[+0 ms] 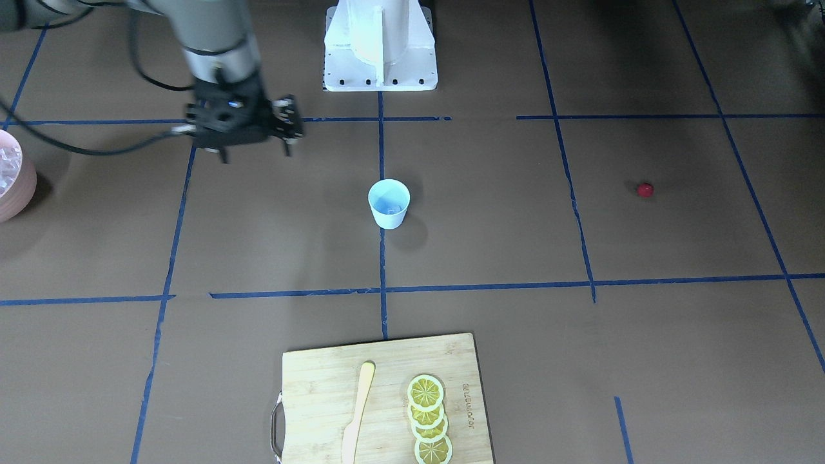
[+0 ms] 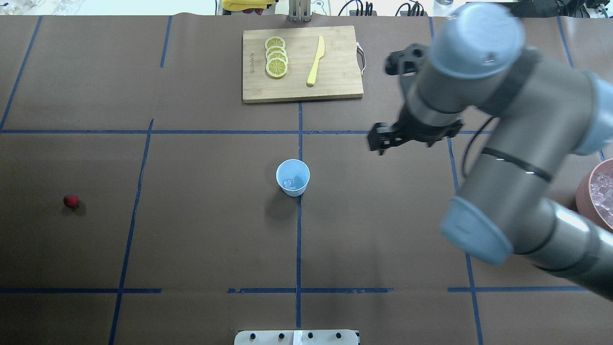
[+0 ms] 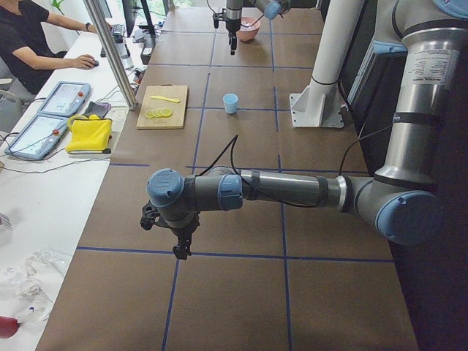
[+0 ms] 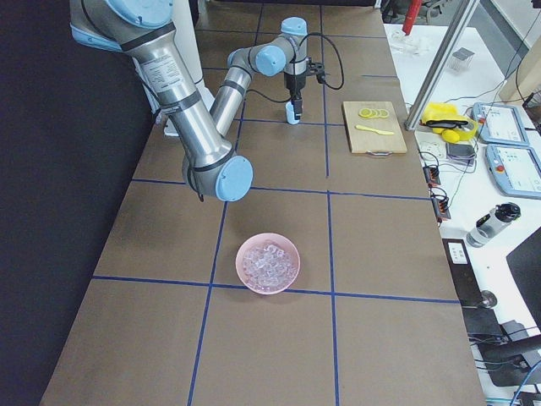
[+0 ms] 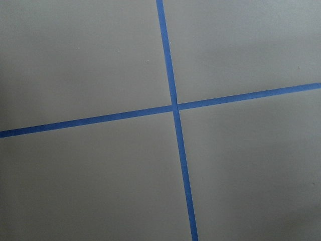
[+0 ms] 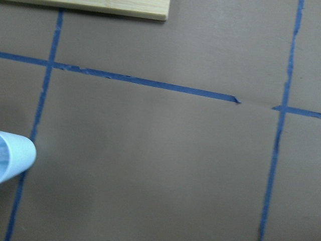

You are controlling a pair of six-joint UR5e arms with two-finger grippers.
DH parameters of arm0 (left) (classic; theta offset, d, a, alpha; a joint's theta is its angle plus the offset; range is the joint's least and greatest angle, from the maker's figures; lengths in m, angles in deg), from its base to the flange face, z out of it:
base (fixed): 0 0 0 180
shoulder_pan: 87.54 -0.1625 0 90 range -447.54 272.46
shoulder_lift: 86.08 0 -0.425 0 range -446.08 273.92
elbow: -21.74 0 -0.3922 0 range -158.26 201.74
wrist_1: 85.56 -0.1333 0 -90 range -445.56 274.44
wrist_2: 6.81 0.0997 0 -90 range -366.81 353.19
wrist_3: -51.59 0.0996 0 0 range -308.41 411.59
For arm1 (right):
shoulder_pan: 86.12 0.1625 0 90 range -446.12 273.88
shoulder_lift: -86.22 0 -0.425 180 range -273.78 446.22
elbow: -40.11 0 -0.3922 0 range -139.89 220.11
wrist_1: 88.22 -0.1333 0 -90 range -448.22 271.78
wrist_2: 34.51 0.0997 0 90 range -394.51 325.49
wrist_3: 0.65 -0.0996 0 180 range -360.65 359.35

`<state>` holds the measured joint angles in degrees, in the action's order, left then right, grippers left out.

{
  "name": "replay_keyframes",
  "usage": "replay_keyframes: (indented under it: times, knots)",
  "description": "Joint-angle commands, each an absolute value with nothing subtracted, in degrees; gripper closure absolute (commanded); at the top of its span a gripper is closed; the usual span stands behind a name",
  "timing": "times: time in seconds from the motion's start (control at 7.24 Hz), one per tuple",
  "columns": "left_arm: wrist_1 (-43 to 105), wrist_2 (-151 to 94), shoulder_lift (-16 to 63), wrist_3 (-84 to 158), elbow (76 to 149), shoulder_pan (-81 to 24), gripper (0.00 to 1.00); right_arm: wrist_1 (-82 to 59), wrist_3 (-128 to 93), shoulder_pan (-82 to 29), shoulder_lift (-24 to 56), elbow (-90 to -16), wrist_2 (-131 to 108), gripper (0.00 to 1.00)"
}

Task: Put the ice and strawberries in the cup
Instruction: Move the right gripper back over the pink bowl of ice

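Ice lies in the cup mid-surface, your right gripper hangs between it and the pink bowl, likely fetching more, the strawberry sits well apart, and both that gripper and the left gripper are parted.

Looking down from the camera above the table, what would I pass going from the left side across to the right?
strawberry → cup → right gripper → pink bowl holding ice. The cutting board overlaps the cup sideways, so it is left out.
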<state>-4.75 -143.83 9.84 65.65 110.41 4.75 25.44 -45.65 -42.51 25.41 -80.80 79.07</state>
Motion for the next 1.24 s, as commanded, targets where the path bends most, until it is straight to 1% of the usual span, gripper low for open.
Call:
replay_keyframes:
  times: [0.0,0.28,0.41,0.55,0.69,0.97,1.11]
  knots:
    - [-4.8,-143.8,9.8,65.7,110.4,4.7,0.0,25.6,-31.4,-34.0,12.2,-88.9,83.9,0.01]
    - [-4.7,-143.8,9.8,63.6,110.6,4.7,0.0,22.2,-14.4,-23.9,-0.8,-89.9,89.6,0.01]
    - [-4.7,-143.8,9.8,63.6,110.9,4.7,0.0,12.6,-10.8,-20.4,-9.0,-88.8,91.5,0.01]
    - [-4.7,-143.8,9.7,63.5,111.5,4.7,0.0,4.2,-9.1,-17.8,-14.2,-86.9,94.3,0.01]
    - [-4.8,-143.8,9.6,63.5,111.8,4.7,0.0,-3.0,-5.3,-15.4,-18.4,-83.2,97.1,0.01]
    - [-4.7,-143.8,9.5,63.0,112.0,4.7,0.0,-11.1,1.2,-12.0,-21.5,-75.9,97.9,0.01]
    - [-4.8,-143.8,9.5,63.0,112.4,4.7,0.0,-11.3,1.5,-11.7,-21.6,-75.2,97.6,0.02]
